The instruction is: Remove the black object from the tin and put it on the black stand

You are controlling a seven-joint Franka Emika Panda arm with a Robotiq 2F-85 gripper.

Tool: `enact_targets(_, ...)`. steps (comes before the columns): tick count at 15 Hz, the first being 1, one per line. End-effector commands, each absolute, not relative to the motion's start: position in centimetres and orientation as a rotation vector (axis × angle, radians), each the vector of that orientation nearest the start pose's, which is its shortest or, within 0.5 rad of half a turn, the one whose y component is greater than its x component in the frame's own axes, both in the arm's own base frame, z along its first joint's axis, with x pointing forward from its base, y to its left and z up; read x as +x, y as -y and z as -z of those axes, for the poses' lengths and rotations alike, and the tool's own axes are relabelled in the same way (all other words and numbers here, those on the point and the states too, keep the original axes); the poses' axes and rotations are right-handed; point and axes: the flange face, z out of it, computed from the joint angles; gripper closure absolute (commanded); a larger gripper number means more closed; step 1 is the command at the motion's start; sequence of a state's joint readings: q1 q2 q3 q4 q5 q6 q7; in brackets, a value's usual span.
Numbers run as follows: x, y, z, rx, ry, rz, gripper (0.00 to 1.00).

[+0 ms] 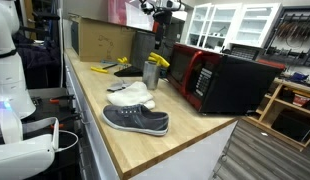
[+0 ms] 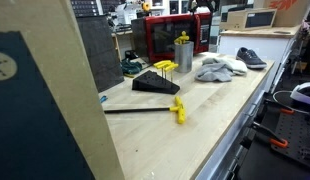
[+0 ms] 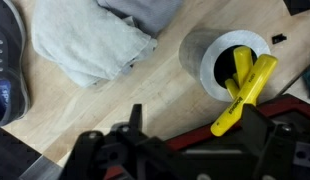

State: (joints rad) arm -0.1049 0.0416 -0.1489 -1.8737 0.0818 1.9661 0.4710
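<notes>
Wide-open gripper (image 3: pixel 195 140) above the tin (image 3: pixel 198 62)
The object (image 3: pixel 245 92) stands in the tin, its yellow end leaning over the rim toward the empty gripper; the tin sits off-centre.

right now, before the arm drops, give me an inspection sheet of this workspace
surface: light wooden countertop
job's things: slender black-and-yellow tool standing in the shiny silver metal tin; low black stand beside the tin, apart from it
clutter: grey shoe, crumpled white cloth, flat yellow item, yellow T-handle on a black rod
grippers: gripper open, above the tin, holding nothing
cables: white cable looping by the robot's base
surroundings: red-and-black microwave, brown cardboard box
</notes>
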Motion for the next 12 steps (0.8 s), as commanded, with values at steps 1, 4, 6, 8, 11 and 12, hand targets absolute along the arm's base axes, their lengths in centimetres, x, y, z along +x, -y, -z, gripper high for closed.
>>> enact_targets(1,59.1,12.6,-49.5,-2.790,-1.261,0.023,0.00)
enact_targets(4,61.0,10.8,-49.2,-2.763,-1.327,0.030,0.00)
enact_targets(6,61.9,9.5,-48.5,-2.748,-1.352,0.015,0.00)
enact_targets(8,62.5,8.3,-47.5,-2.749,-1.366,-0.010,0.00)
enact_targets(11,62.7,7.6,-45.8,-2.767,-1.383,-0.039,0.00)
enact_targets(12,62.7,7.7,-45.4,-2.768,-1.396,-0.046,0.00)
